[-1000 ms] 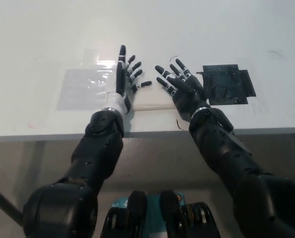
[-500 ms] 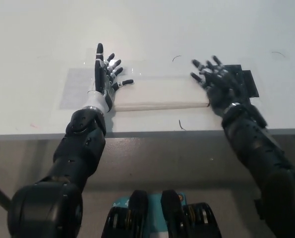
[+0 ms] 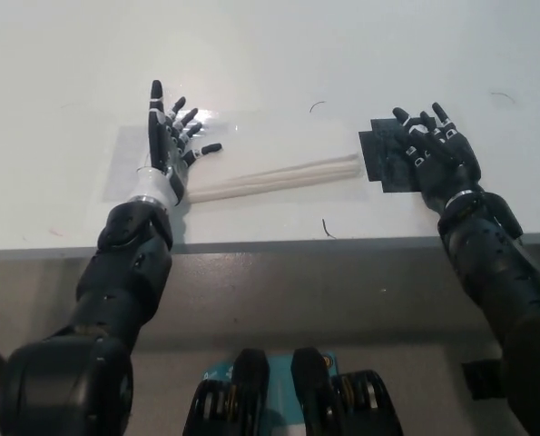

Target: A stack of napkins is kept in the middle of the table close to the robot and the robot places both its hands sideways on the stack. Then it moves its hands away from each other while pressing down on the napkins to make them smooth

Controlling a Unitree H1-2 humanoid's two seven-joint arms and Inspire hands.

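Observation:
The white napkin stack point(image 3: 274, 153) lies flat on the white table point(image 3: 270, 54), near the front edge; its front edge slants up toward the right. My left hand point(image 3: 167, 145) stands on its side at the stack's left end, open, fingers spread and pointing away from me. My right hand point(image 3: 435, 156) is open beyond the stack's right end, over a black patch point(image 3: 386, 163), fingers spread. I cannot tell whether it touches the patch. Neither hand holds anything.
A pale translucent sheet point(image 3: 124, 168) lies under and left of my left hand. The black patch is stuck flat to the table at the right. The table's front edge point(image 3: 279, 242) runs just below the stack. Small dark marks point(image 3: 328, 227) dot the surface.
Both hands have slid apart from the stack's middle: the left one leftward to the stack's end, the right one rightward onto the black patch. The stack now shows in full, its front edge skewed.

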